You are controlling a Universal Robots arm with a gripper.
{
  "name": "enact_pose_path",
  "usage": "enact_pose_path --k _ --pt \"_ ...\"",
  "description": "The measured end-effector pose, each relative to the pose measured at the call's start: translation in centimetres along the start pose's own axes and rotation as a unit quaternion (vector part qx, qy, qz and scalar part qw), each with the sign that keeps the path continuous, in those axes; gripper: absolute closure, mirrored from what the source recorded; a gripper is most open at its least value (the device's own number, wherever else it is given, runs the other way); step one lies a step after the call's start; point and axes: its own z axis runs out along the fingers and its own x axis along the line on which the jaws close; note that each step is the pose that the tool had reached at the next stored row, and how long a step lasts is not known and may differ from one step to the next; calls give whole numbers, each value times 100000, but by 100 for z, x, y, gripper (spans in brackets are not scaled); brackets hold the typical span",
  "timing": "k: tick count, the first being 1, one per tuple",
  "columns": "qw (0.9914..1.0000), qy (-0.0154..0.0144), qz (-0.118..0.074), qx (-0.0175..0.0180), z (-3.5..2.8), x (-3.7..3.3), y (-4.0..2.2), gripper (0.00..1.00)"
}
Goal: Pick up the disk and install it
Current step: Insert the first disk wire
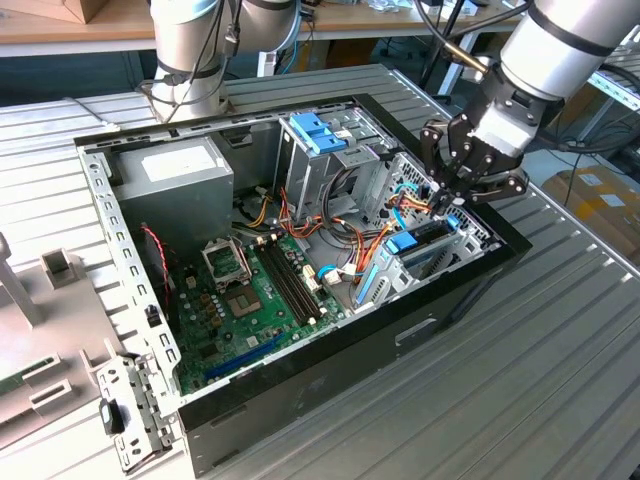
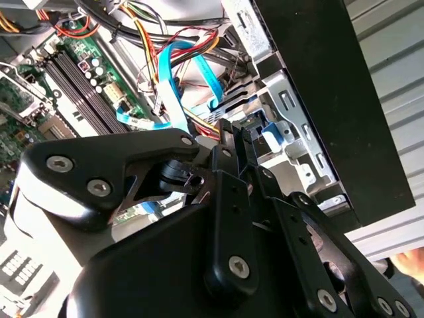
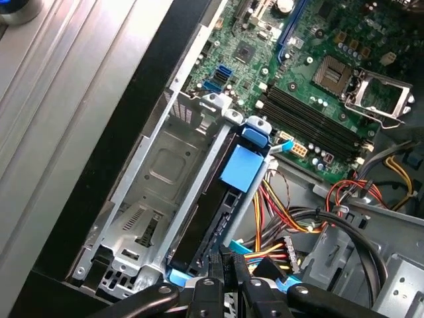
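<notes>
Reaching down from the exterior view's upper right, the arm (image 1: 560, 50) tilts toward the open case (image 1: 300, 350), its wrist angled so the gripper (image 1: 452, 192) points into the case's far right corner, over the drive bay (image 3: 149, 199). The disk (image 3: 215, 218) stands on edge in that bay, seated between the bay's silver walls, with a blue tab (image 3: 242, 167) on its upper edge and blue side pieces at both ends. In the first wrist view the black fingers (image 3: 218, 278) come together just above the disk's near end, pressed close with almost no gap between them; whether they pinch the disk's edge or merely touch it I cannot tell. Beside the bay, toward the case's middle, lies the green motherboard (image 1: 245, 300), with orange and red wires (image 3: 285, 218) and a blue cable (image 2: 169, 79) bundled between board and bay. A grey power supply (image 1: 175, 185) sits at the case's opposite corner.
</notes>
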Motion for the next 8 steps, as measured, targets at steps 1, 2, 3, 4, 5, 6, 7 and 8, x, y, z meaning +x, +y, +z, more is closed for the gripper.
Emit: enact_pose_path --k 1,2,3,4,5,6,7,8 --pt "99999 3 340 28 1 0 0 82" --pt "99997 6 750 60 2 0 0 82" --pt "99993 3 1151 95 3 0 0 82" --pt "99989 6 1450 122 4 0 0 82" --pt "99984 6 1759 147 5 0 0 82" --pt "99976 10 2165 179 5 1 0 82" --pt "99964 8 2667 223 7 1 0 82" --pt "99955 11 2993 250 7 1 0 82"
